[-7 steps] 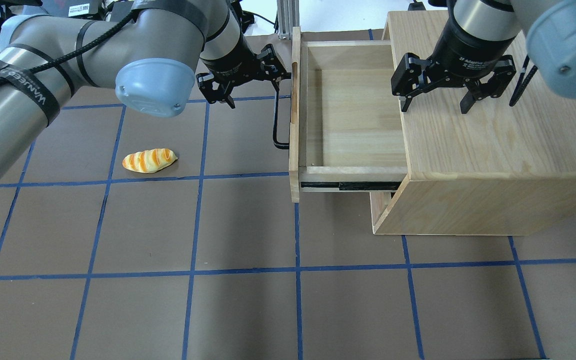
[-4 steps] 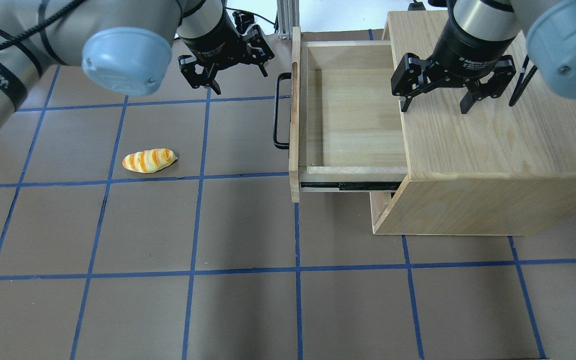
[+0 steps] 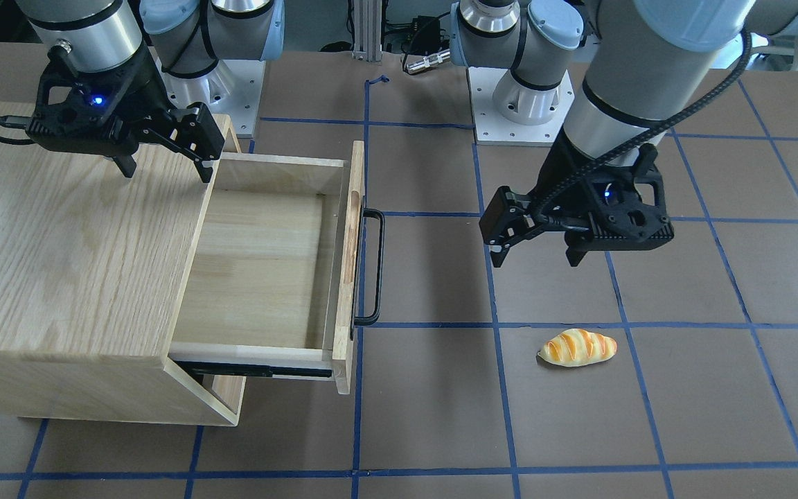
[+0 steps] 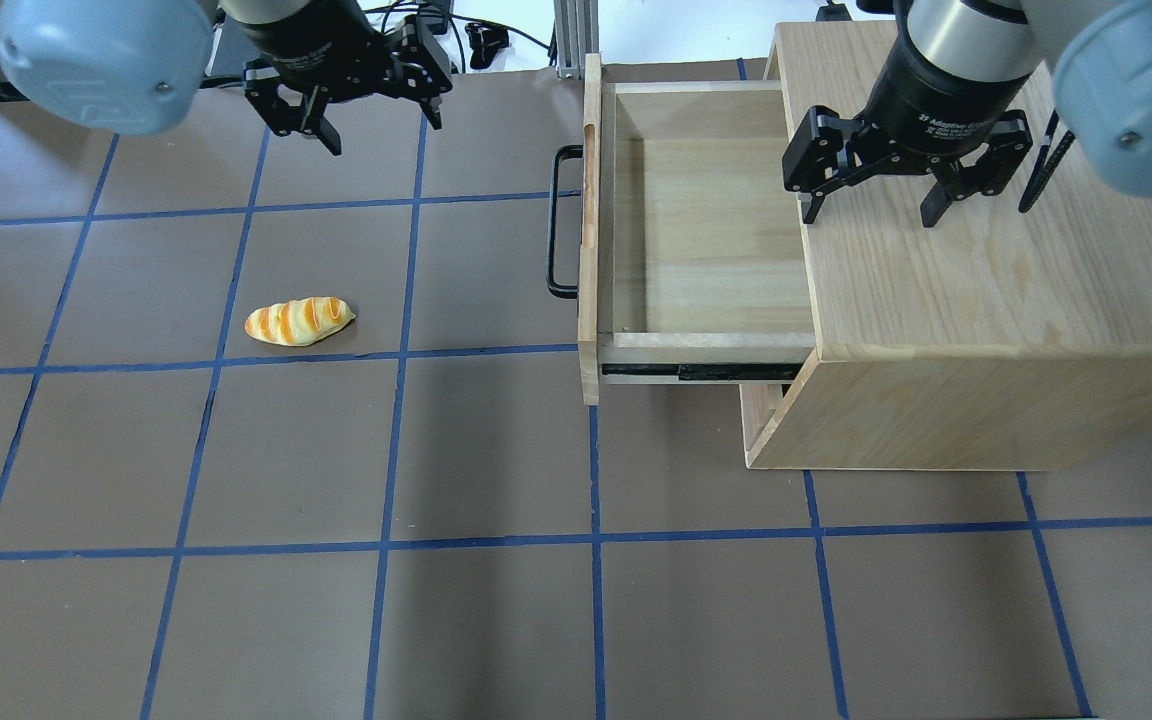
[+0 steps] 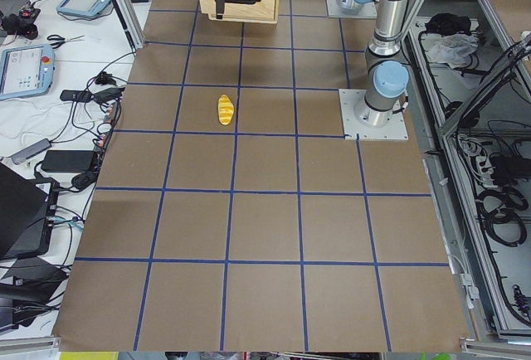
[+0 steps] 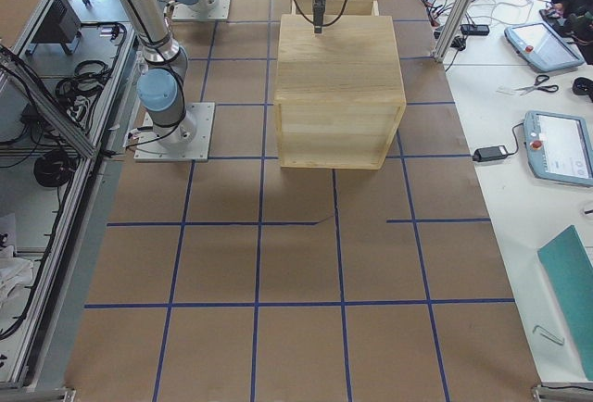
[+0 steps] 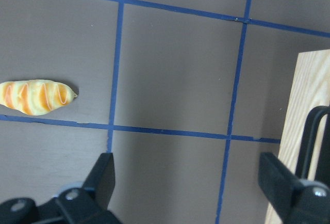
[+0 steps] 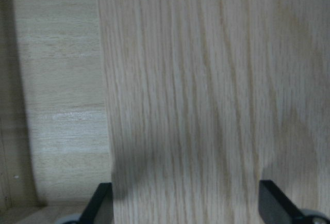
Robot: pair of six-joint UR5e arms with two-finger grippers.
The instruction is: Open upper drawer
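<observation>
**Light-wood drawer stands pulled out; both claws free**

Pale wood shows across the bare floor of the upper drawer (image 4: pixel 716 240), which juts well out of the oak-grain cabinet (image 4: pixel 986 270), with its black slide rail (image 4: pixel 701 372) exposed along the side. Its front panel carries the black bar handle (image 4: pixel 551 225) and the oblong slot (image 4: pixel 591 175), and nothing grips either. By this the opening looks done, or very nearly. Whether the rail has reached its stop cannot be told, so at most a last pull remains.

Inside the drawer only the plain bottom and walls are visible, with no object in it.

The left gripper (image 4: pixel 381 125) hangs over the brown table (image 4: pixel 496 600), well apart from the handle, its fingers spread and holding nothing. The right gripper (image 4: pixel 869 212) is poised at the cabinet top near its front edge, likewise spread wide. Whether its tips touch the wood cannot be told.

A toy bread loaf (image 4: pixel 298 321) lies on the table, well apart from the drawer.
</observation>
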